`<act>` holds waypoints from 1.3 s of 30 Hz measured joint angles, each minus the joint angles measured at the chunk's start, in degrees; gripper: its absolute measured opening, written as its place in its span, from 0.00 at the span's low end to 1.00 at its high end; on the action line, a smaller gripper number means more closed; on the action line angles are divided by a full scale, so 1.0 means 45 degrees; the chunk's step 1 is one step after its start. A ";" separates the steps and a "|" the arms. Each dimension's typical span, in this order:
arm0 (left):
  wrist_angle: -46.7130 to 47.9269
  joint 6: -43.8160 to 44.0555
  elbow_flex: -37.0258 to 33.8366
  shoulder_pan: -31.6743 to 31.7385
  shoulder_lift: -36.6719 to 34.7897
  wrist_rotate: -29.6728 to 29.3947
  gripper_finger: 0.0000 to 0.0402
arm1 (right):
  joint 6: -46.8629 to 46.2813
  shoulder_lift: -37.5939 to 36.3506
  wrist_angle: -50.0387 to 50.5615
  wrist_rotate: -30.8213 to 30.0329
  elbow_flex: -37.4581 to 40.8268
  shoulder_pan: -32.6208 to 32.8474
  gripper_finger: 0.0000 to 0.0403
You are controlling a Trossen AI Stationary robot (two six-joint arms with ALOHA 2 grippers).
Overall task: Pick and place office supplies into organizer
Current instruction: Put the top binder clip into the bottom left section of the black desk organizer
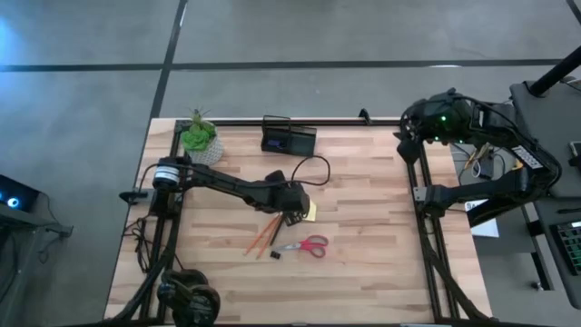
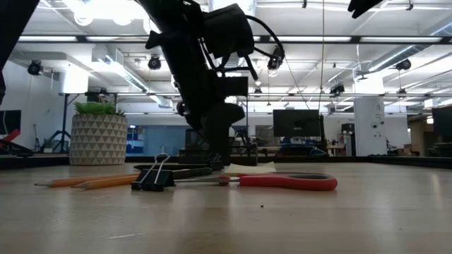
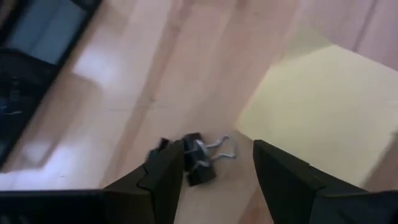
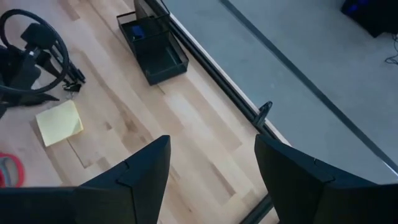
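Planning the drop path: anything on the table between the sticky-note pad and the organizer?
Bare wood in the right wrist view between the sticky-note pad and the organizer. The left arm's cable loop hangs over that gap.

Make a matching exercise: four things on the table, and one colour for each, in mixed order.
Things:
1. scissors handles
2. sticky-note pad
3. organizer
4. pencils

Colours:
a. black
b. orange
c. red
d. yellow

Pairs: 1-c, 2-d, 3-a, 4-b
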State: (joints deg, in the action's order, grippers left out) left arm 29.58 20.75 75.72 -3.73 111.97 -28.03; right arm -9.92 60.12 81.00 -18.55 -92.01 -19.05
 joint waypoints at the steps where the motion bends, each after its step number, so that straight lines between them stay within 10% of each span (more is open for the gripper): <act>1: 0.0126 -0.0005 -0.0012 0.0000 -0.0036 -0.0171 0.44 | 0.0008 0.0000 -0.0077 -0.0013 0.0000 0.0000 0.57; 39: 0.0980 -0.0261 0.0508 0.0908 -0.0805 0.0386 0.00 | 0.0241 0.0243 -0.0529 -0.0800 0.0000 -0.0005 0.57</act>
State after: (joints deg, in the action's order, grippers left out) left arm 33.99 19.58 78.01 0.36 108.35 -26.29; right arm -8.84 61.21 78.62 -22.15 -92.01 -19.07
